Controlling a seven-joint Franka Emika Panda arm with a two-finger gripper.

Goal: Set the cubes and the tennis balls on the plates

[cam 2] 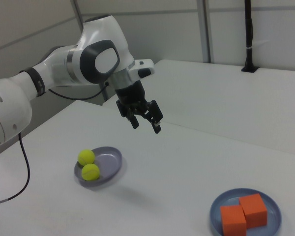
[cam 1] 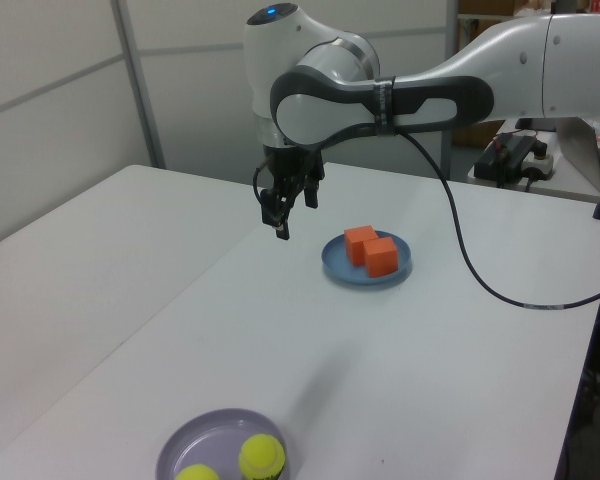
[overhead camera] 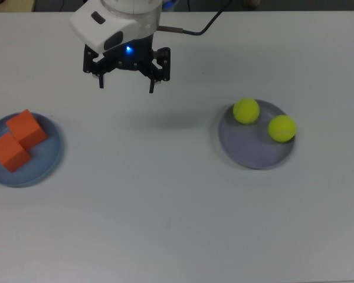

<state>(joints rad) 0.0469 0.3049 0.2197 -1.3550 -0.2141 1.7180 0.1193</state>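
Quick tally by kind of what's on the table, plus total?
Orange cubes: 2, both on the light blue plate
Tennis balls: 2, both on the lavender plate
Plates: 2
Total: 6

White table (overhead camera: 165, 206), black cable (cam 1: 460, 270).

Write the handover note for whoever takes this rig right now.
Gripper: open, empty, raised above bare table between the two plates.
Both orange cubes sit side by side on the blue plate, at the top view's left.
Both tennis balls are on the lavender plate, at the top view's right; one sits at its rim.
Done: all four things are plated.
Left: nothing visible to place; perhaps just retract the arm.
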